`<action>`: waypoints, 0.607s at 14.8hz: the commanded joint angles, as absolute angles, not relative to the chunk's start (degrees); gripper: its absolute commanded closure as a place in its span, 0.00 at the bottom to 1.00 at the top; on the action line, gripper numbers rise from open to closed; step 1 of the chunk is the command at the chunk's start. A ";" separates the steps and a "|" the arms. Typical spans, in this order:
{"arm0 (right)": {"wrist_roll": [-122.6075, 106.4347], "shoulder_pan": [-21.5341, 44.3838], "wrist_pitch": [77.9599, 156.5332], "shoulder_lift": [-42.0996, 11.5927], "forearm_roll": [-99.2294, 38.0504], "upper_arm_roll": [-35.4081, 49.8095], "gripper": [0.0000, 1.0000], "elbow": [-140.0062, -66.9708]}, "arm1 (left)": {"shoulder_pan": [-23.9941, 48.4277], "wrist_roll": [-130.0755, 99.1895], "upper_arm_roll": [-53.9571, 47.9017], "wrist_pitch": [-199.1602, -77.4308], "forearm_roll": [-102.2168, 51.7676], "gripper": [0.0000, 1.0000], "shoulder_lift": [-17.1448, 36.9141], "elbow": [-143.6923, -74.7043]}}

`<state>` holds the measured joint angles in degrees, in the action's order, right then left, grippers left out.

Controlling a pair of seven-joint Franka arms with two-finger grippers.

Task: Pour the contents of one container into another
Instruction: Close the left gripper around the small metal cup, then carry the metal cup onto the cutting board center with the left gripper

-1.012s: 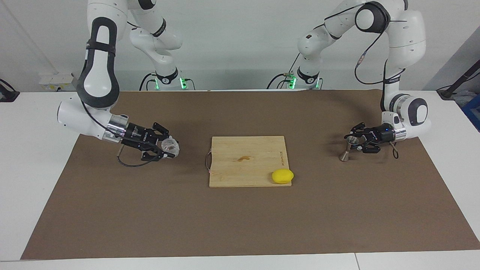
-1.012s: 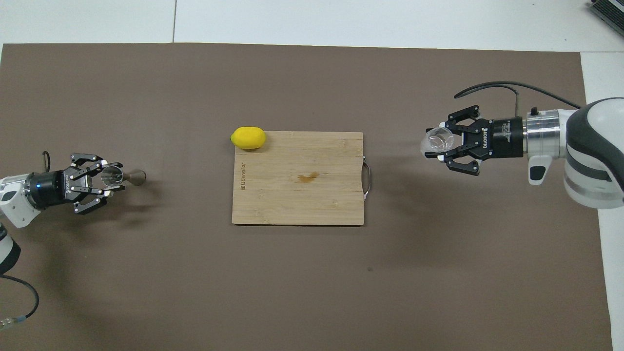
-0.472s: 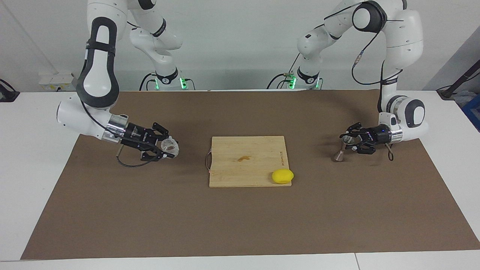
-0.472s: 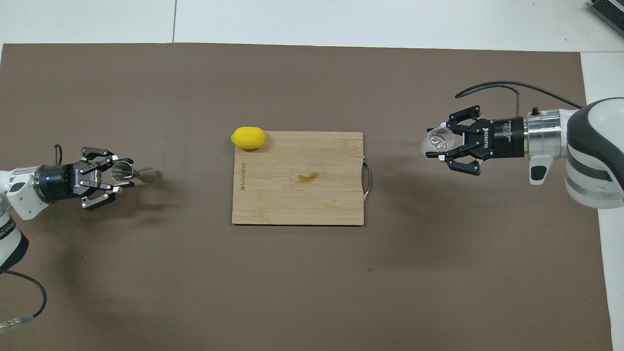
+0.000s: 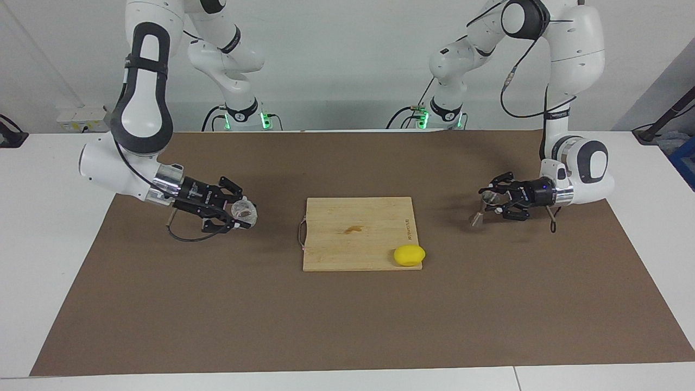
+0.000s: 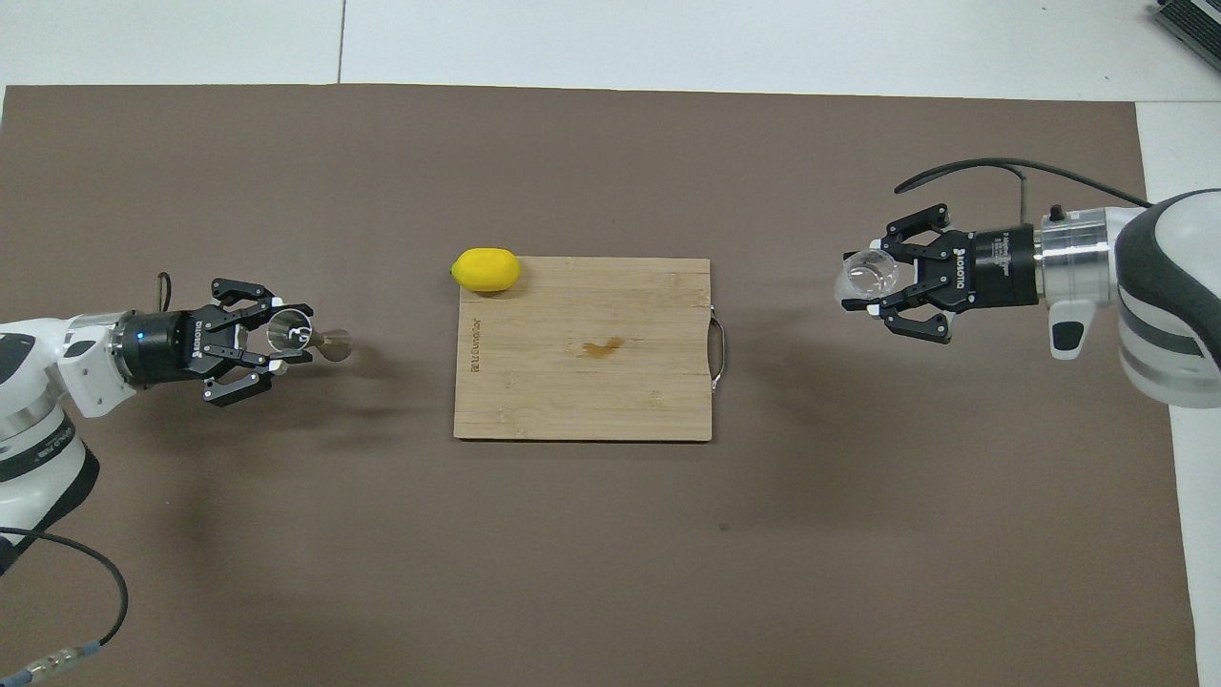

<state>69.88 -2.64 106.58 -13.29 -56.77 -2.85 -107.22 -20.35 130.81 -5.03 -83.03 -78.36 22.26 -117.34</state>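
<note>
In the facing view you see the right gripper point(image 5: 241, 211) at the left of the frame, just below mid-height, its fingers pinching the clear glass cup point(image 5: 244, 210) from the side. The cup is lifted off the brown mat point(image 5: 347, 315), with its mouth turned toward the middle of the picture. In the overhead view the same gripper point(image 6: 873, 283) sits at the right of the frame, a little above the middle, and you look almost straight into the cup point(image 6: 866, 279).

At the right of the facing view, near mid-height, the left gripper point(image 5: 490, 200) has its fingers clamped on the metal jigger point(image 5: 484, 207) at the upper cone — the jigger is tilted, with its lower cone hanging down toward the mat and toward the centre of the frame. From overhead that gripper point(image 6: 282, 336) lies at the left of the frame near mid-height, and the jigger point(image 6: 305, 336) shows its open cone beside the fingertips.

Between the two, at the centre of both views, lies the wooden cutting board point(image 6: 583, 349) with a small brownish stain — and a yellow lemon point(image 6: 486, 270) sits at its upper left corner in the overhead view, touching the board's edge.
</note>
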 commanded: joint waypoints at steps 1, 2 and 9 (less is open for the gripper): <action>71.81 -2.81 106.17 -11.17 -54.32 -2.64 1.00 -107.31 | -15.48 130.34 -4.22 -87.61 -83.48 0.61 17.85 -122.33; 72.33 -2.73 106.17 -10.64 -53.88 -2.46 1.00 -107.31 | -13.64 130.34 -4.22 -88.93 -85.24 0.61 16.71 -123.21; 74.79 -1.58 106.87 -10.46 -51.15 -2.46 1.00 -107.40 | 2.26 130.60 -4.22 -103.08 -100.87 0.58 13.80 -124.89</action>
<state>73.00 -1.58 106.55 -11.19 -52.98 -2.65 -107.19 -2.06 130.77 -5.14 -99.39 -96.37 15.80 -122.80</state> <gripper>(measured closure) 0.498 0.489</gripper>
